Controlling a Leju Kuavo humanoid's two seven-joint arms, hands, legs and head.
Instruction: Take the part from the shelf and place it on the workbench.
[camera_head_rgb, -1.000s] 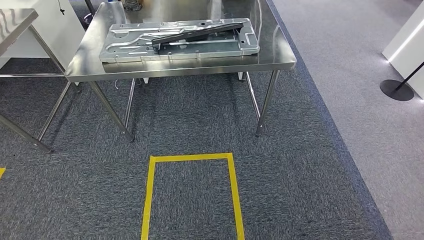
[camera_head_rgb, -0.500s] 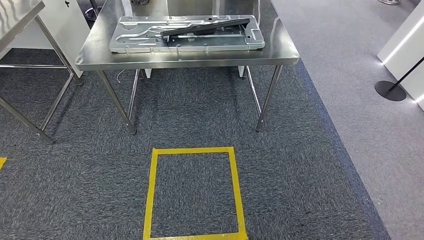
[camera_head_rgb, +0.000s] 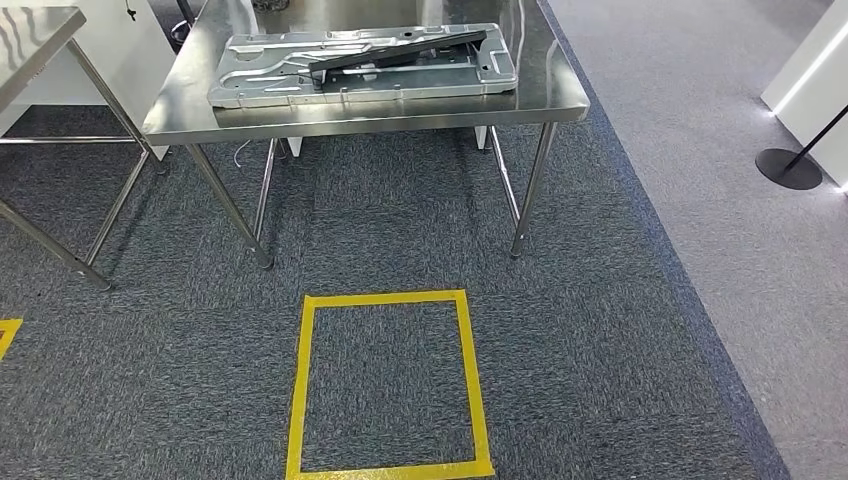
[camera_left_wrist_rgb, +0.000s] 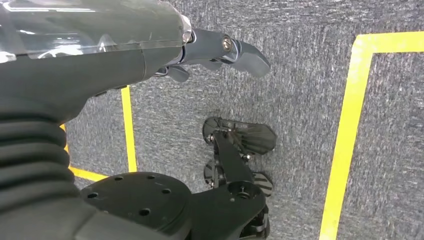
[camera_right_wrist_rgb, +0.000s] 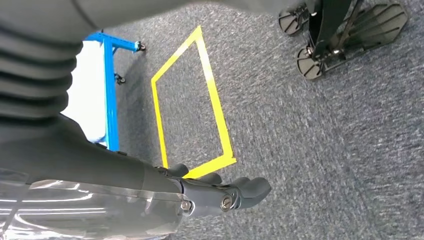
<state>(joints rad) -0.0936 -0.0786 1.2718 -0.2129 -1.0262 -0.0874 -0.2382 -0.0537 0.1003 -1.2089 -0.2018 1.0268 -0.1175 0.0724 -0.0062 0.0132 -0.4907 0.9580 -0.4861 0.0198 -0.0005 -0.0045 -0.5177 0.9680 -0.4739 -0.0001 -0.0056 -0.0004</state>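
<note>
A steel workbench (camera_head_rgb: 400, 112) stands ahead of me in the head view. On it lies a wide silver sheet-metal panel (camera_head_rgb: 290, 78) with a long dark part (camera_head_rgb: 400, 52) resting slantwise across it. My left hand (camera_left_wrist_rgb: 215, 52) hangs above the carpet in the left wrist view, holding nothing, its thumb stretched out. My right hand (camera_right_wrist_rgb: 220, 192) likewise hangs over the carpet with nothing in it, fingers apart.
A yellow tape square (camera_head_rgb: 300, 380) marks the grey carpet in front of the workbench. A second steel table (camera_head_rgb: 30, 40) stands at the left. A black stanchion base (camera_head_rgb: 788, 168) sits on the paler floor at the right. A blue-framed cart (camera_right_wrist_rgb: 109, 85) stands behind me.
The whole picture has shifted, so the camera has moved: the workbench now sits higher in the frame and the tape square shows whole. Nothing on the workbench has moved.
</note>
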